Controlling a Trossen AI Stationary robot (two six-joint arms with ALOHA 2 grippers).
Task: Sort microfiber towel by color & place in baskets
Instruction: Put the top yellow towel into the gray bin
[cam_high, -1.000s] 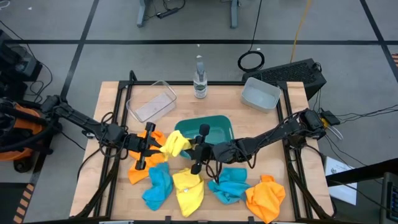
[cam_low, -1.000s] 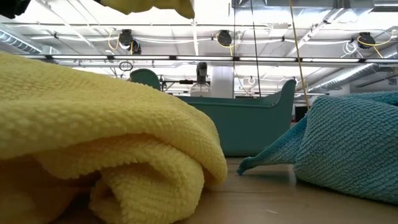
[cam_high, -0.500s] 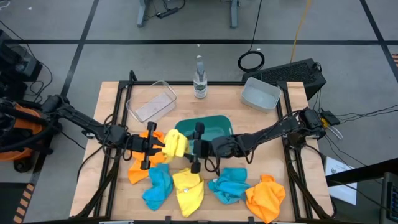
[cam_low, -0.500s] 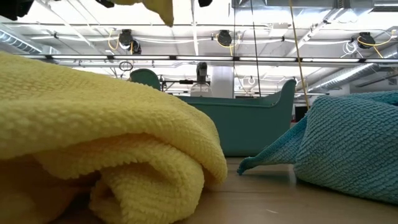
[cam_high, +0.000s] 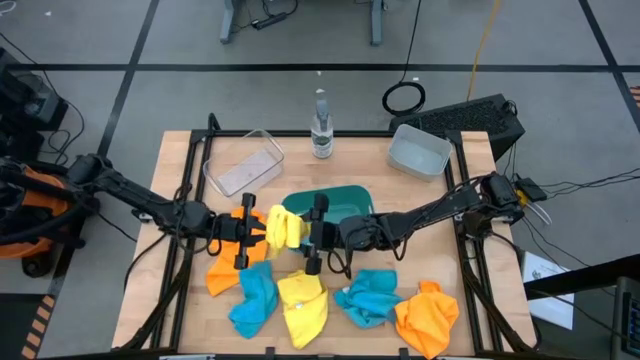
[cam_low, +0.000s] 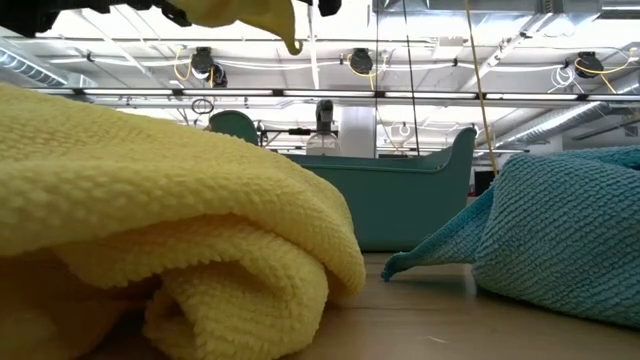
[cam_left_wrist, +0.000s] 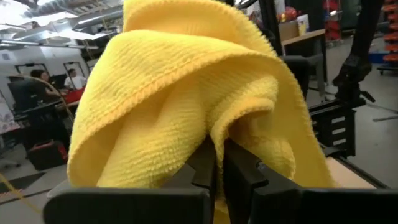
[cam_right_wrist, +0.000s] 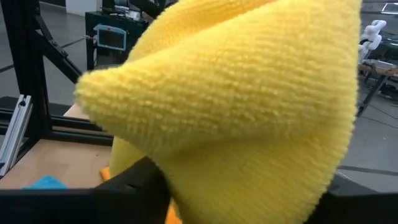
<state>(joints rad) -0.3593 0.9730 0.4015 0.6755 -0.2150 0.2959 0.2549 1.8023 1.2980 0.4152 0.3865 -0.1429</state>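
I had the left pincer (cam_high: 258, 227) clamped on the yellow towel (cam_high: 281, 228), holding it in the air just beside the near left corner of the teal basket (cam_high: 340, 207). In the left wrist view the fingers (cam_left_wrist: 214, 167) sat pressed together with cloth bunched over them. Over the last second the right pincer (cam_high: 311, 236) had barely moved, staying at the towel on the other side, and the towel had drawn up from a loose drape into a tighter wad between the two arms. The right pincer's jaws stood apart with the cloth pushed in between them, but I could not tell whether they gripped it. I read that as a handover or a two-handed regrasp under way, not a drop: the towel was not yet in any tub. The clear basket (cam_high: 243, 165) and the grey basket (cam_high: 418, 151) sat at the back of the counter (cam_high: 180, 160), both apparently without towels. Other towels, orange, blue and yellow, lay unsorted near the front edge.
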